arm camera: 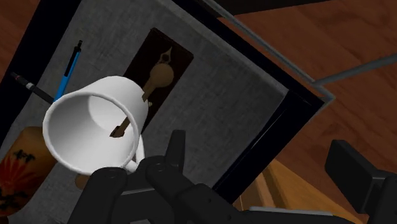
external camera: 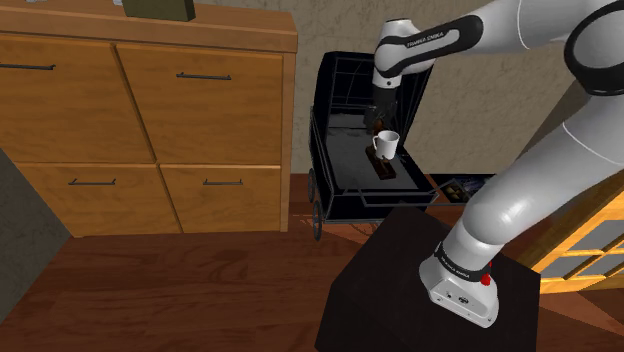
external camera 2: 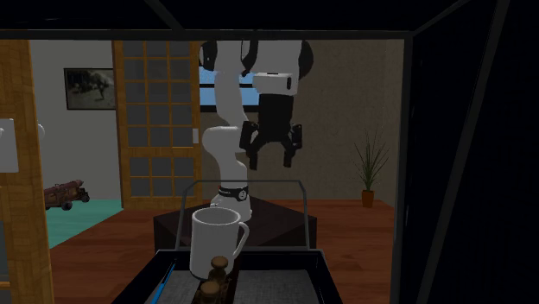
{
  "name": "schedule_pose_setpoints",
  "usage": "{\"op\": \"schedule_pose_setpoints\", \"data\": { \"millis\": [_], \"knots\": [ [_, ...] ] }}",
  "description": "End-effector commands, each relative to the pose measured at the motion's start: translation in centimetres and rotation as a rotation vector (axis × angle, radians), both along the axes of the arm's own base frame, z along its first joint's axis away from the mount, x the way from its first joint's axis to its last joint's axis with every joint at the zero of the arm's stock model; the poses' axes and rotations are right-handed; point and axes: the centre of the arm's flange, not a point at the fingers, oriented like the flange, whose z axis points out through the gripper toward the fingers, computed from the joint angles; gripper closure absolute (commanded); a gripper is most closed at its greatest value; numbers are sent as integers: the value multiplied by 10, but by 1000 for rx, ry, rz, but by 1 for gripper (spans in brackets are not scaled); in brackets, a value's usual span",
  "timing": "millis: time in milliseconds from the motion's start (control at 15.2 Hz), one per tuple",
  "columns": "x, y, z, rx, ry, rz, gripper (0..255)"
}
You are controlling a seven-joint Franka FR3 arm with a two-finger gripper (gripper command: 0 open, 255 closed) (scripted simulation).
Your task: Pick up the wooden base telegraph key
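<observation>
The telegraph key (arm camera: 159,69) has a dark wooden base and a brass lever. It lies on the grey liner of a black cart tray (arm camera: 216,108). A white mug (arm camera: 94,132) stands over one end of the key and hides that part. In the shoulder view the key (external camera: 384,167) sits under the mug (external camera: 387,145), and my gripper (external camera: 383,115) hangs just above them. My gripper (arm camera: 261,156) is open and holds nothing, offset from the key toward the tray's rim. From the second exterior view the gripper (external camera 2: 272,154) hovers well above the mug (external camera 2: 216,242) and the key (external camera 2: 215,281).
A blue pen (arm camera: 69,69) and a black pen (arm camera: 28,86) lie beside the mug, with an orange patterned object (arm camera: 19,173) nearby. The cart (external camera: 340,185) has raised black rails and a hood. A wooden dresser (external camera: 150,120) stands at the shoulder view's left.
</observation>
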Motion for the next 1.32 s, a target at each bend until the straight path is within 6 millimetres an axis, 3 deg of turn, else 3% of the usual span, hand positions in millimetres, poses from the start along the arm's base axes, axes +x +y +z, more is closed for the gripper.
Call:
{"op": "schedule_pose_setpoints", "data": {
  "millis": [0, 858, 1254],
  "knots": [
    [9, -24, -16, -9, 6, -13, 0],
    [53, -160, -103, -60, 45, -95, 0],
    [53, -160, -135, -60, 45, -95, 0]
  ]
}}
